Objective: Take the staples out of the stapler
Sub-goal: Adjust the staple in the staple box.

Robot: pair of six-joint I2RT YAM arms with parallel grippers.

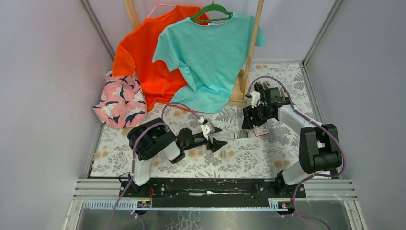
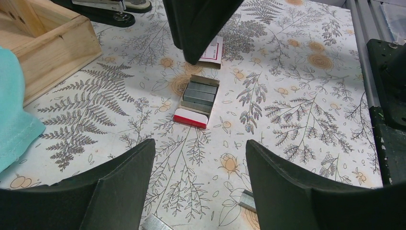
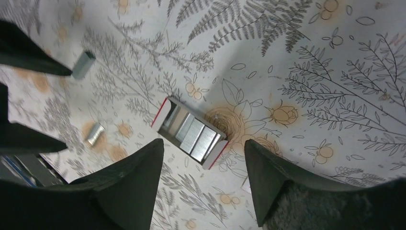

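Two loose silver staple strips lie on the floral cloth by my left gripper (image 2: 198,146), one (image 2: 248,200) at its right finger and one (image 2: 155,224) at its left finger. They also show in the right wrist view (image 3: 84,64) (image 3: 95,134). The left gripper (image 1: 221,136) is open and empty. Ahead of it lies an open red-ended tray of staple blocks (image 2: 198,98) (image 3: 191,133). My right gripper (image 3: 203,143) (image 1: 248,122) is open and empty, hovering above that tray. The black stapler (image 2: 110,9) lies at the back right by the wooden base.
A white-and-pink box (image 2: 213,52) (image 1: 261,132) lies just beyond the tray, partly hidden by a right finger (image 2: 201,24). The wooden rack base (image 2: 48,43) and the hanging teal shirt (image 1: 210,57) stand behind. A patterned bag (image 1: 119,100) sits at the back left.
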